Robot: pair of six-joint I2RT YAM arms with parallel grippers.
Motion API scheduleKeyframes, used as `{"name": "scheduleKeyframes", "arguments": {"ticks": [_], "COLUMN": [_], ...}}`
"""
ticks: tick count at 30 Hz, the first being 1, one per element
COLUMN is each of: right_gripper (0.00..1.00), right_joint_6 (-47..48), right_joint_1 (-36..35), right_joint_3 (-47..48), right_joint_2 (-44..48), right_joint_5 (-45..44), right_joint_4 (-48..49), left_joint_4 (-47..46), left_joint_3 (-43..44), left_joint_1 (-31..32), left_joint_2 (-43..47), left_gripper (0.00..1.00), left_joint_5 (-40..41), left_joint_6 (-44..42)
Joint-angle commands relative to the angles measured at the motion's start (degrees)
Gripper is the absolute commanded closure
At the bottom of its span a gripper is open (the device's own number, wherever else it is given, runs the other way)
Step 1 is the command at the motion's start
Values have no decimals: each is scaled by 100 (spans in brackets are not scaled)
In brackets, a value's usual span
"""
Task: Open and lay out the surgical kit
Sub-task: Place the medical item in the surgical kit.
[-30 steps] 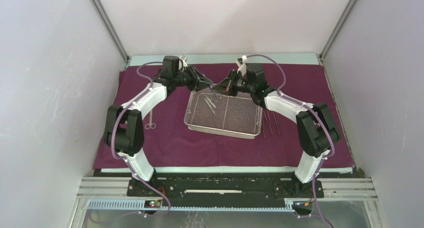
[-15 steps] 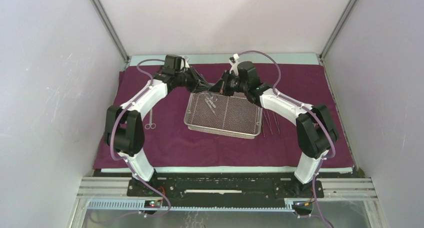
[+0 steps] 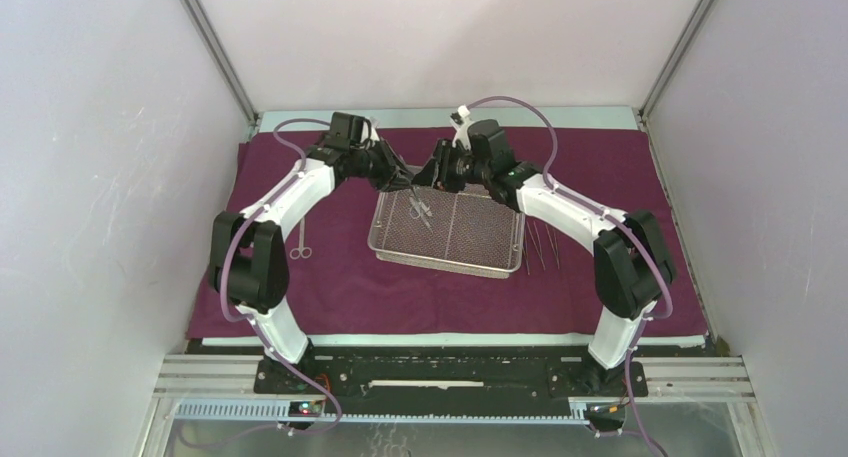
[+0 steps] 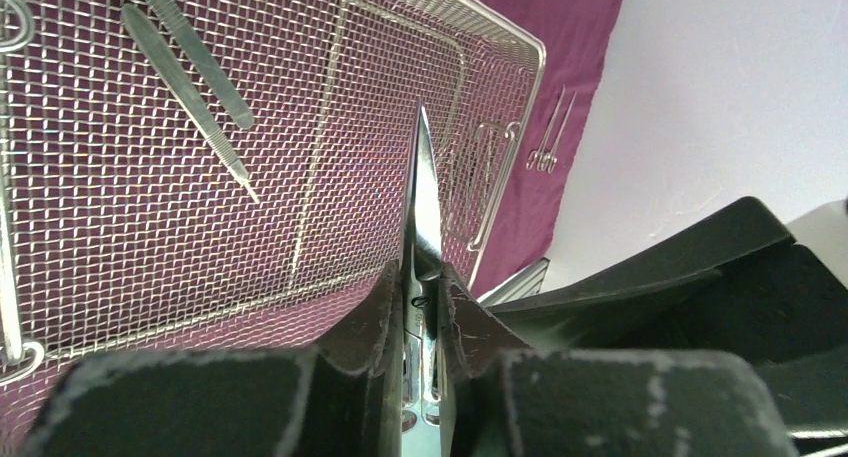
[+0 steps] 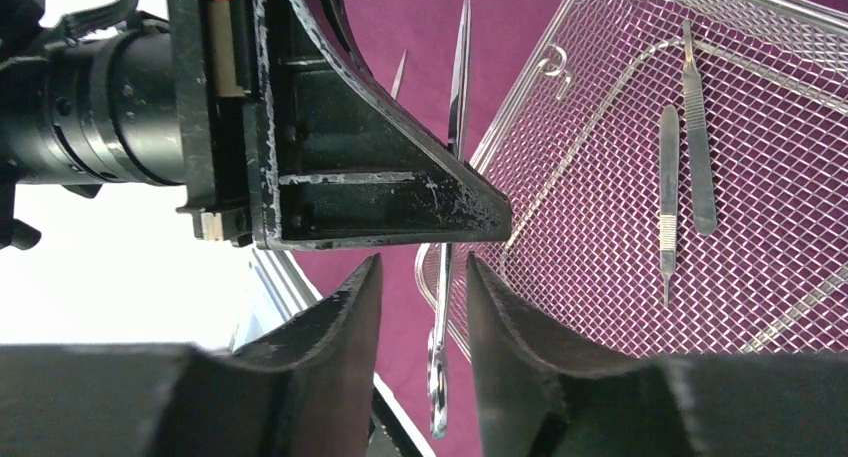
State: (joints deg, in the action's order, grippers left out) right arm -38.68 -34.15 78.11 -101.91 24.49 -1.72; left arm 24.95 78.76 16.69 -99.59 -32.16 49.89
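Left gripper: jaws are pressed onto the scissors near the pivot, blades pointing away from the wrist. The scissors are held above the far left corner of the tray.

Right gripper: jaws are spread, one on either side of the scissors' shank. Contact cannot be confirmed.

The tray is noted resting on the cloth, which is laid flat over the desk. Two slim tools are observed lying side by side inside the tray. A ring-handled instrument is recorded on the cloth left of the tray. Thin instruments are seen on the cloth just beside the tray's right edge.
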Motion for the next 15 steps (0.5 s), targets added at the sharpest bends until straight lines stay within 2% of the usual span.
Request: {"name": "scheduleKeyframes", "arguments": {"ticks": [1, 10, 15], "right_gripper": [51, 48, 48], "right_joint_6": [178, 435, 700], "right_joint_1": [50, 409, 724], "right_joint_3": [245, 142, 40], "right_joint_2": [369, 719, 933], "right_joint_5": [84, 109, 91], "right_joint_4": [-73, -573, -872], "left_joint_4": [250, 1303, 2147], "left_joint_3": [317, 327, 83], "left_joint_1": [-94, -658, -1292], "left_joint_2": [298, 909, 1374], "left_gripper": [100, 100, 100], "left_joint_5": [91, 367, 836], "left_joint_6": [-362, -1183, -1884]}}
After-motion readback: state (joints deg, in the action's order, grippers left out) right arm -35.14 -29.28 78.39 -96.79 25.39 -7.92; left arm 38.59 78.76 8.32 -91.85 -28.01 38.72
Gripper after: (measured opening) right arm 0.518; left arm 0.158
